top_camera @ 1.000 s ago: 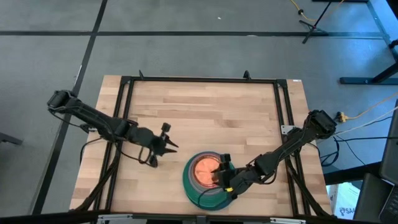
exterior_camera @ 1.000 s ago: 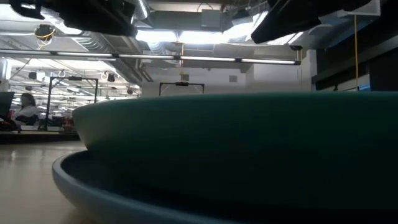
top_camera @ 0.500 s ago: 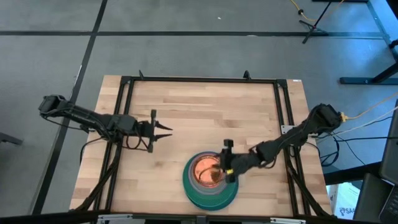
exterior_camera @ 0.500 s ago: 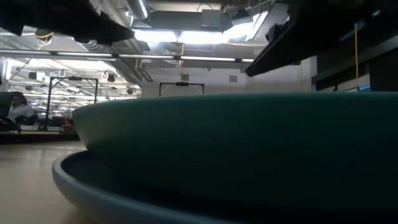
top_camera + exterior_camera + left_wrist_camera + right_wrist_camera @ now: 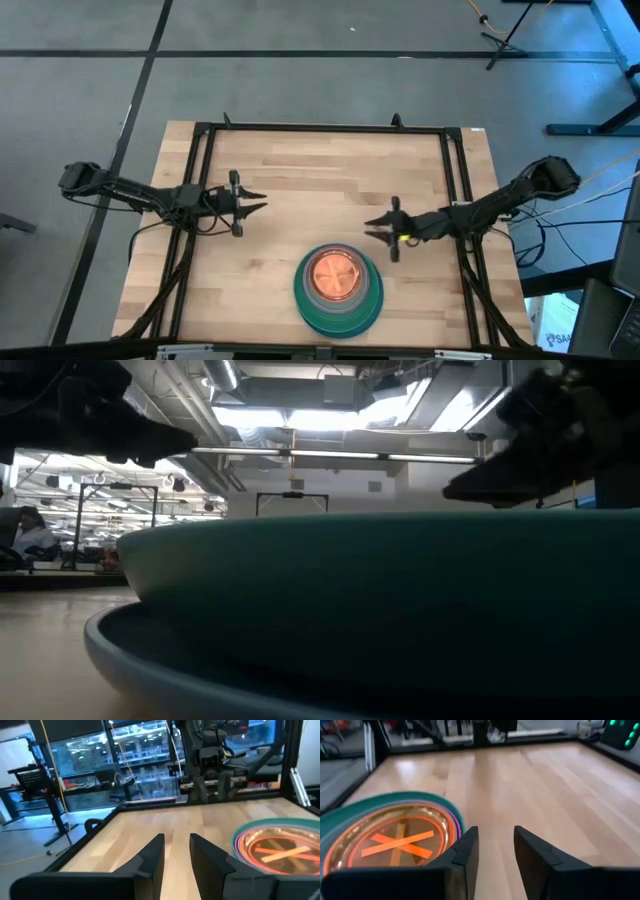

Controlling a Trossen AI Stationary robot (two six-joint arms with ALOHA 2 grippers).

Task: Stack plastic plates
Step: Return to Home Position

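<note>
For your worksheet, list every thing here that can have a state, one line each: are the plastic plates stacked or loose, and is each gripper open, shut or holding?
Round plastic plates: all in one stack on the wooden table, none loose.
Translucent orange plate: on top of the stack, face up.
Left gripper: open, empty, clear of the stack.
Right gripper: open, empty, clear of the stack.

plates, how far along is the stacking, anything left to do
Stacking looks done: every plate in view sits in one stack on the table, large green low down, an orange plate on top. Nothing is in hand: the left gripper and right gripper hover open and empty, apart from the stack. No loose plate shows, so only parking the arms seems left.
</note>
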